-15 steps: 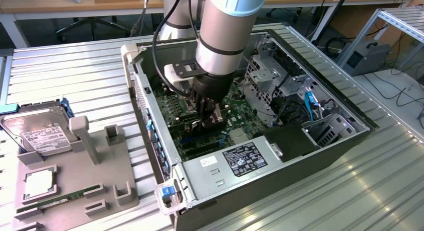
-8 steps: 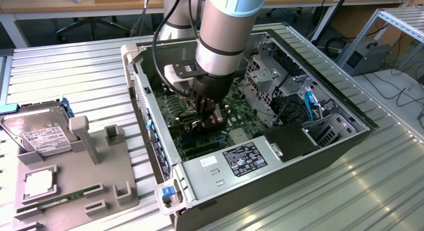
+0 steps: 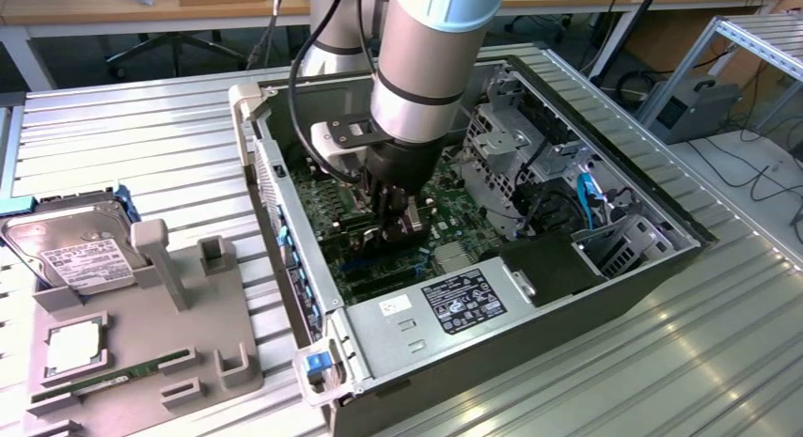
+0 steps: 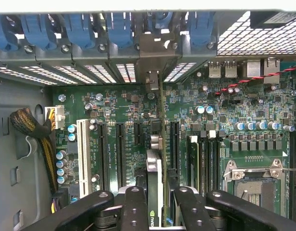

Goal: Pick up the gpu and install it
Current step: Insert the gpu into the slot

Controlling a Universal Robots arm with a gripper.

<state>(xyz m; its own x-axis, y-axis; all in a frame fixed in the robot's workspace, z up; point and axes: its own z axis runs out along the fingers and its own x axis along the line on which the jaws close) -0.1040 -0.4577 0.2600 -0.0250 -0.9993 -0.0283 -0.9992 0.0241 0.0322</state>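
Note:
The gpu [image 4: 155, 166] stands edge-on between my gripper's [image 4: 158, 195] two black fingers [image 4: 134, 207], which are opening. It hangs over the green motherboard [image 4: 124, 103], in line with a long black expansion slot [image 4: 174, 144]. Its silvery bracket [image 4: 152, 79] reaches the rear wall of the case, among the blue slot latches [image 4: 80, 26]. I cannot tell whether the card's edge touches the slot. In the exterior view, my gripper [image 3: 393, 219] is deep inside the open computer case [image 3: 266, 164], with the dark gpu [image 3: 404, 228] between its opening fingers.
A grey fixture [image 3: 188, 324] at the exterior view's left carries a silver hard drive [image 3: 75, 254], a processor chip [image 3: 75, 345] and a green memory stick [image 3: 107, 381]. Inside the case are a drive cage [image 3: 502, 146], a labelled power supply [image 3: 464, 301], a cable bundle [image 4: 35, 130] and the processor socket [image 4: 256, 180].

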